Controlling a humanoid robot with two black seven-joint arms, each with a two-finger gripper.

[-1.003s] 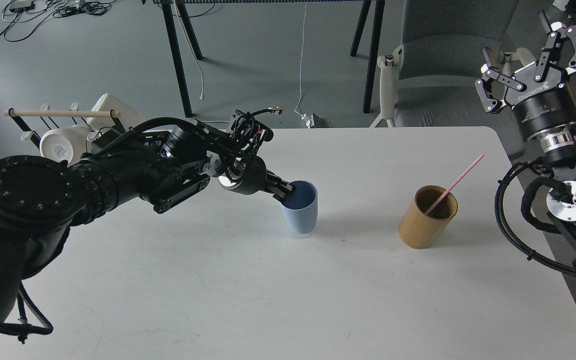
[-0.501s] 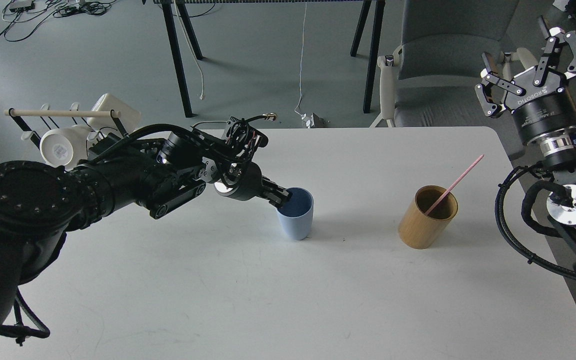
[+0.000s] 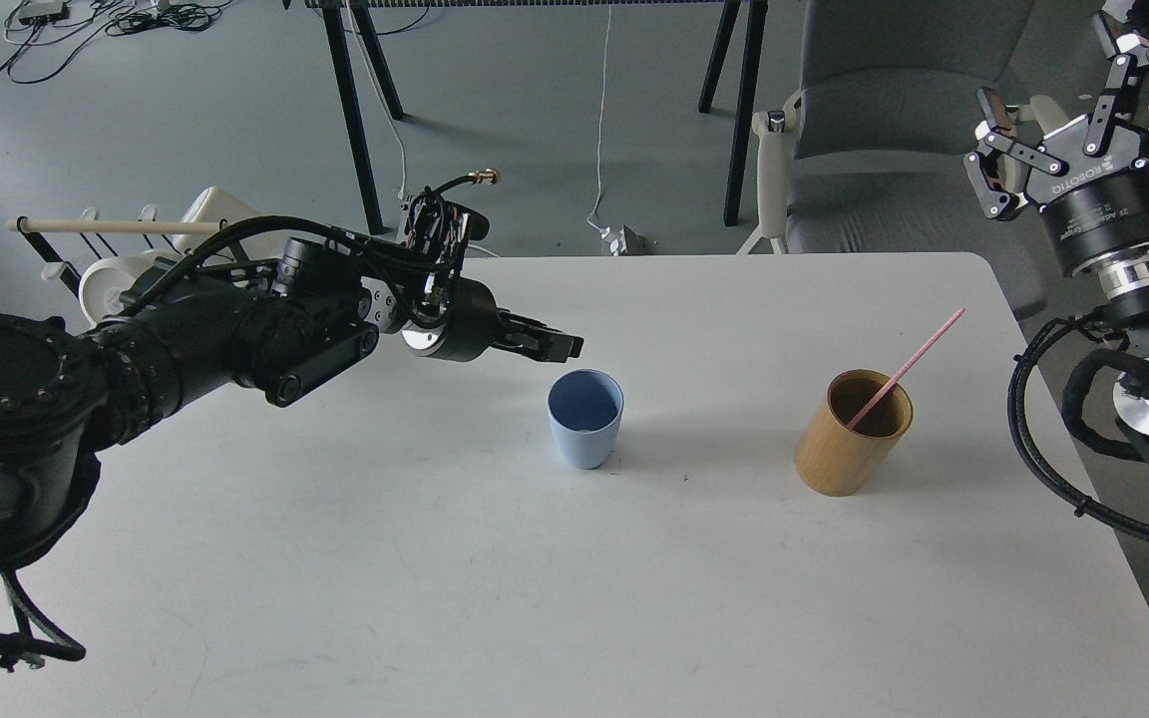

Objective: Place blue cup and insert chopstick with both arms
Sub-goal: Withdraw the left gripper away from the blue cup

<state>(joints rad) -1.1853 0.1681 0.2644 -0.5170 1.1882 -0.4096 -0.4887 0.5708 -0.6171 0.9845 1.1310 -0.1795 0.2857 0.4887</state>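
Observation:
The blue cup [image 3: 584, 429] stands upright on the white table [image 3: 535, 598], near the middle. My left gripper [image 3: 563, 346] hovers just above and left of the cup's rim, clear of it, with its fingers slightly apart and empty. The pink chopstick [image 3: 909, 367] leans inside a tan wooden cylinder [image 3: 849, 449] to the right of the cup. My right gripper [image 3: 1063, 95] is raised high beyond the table's right edge, its fingers spread open and empty.
A rack with a pale wooden rod [image 3: 116, 227] and white mugs [image 3: 121, 284] stands at the table's back left, behind my left arm. A grey chair [image 3: 884, 120] and black table legs [image 3: 355, 120] stand behind the table.
My left gripper has let go of the cup's rim and pulled up and back to the left. The cup now stands upright on its own. The right gripper rose slightly.

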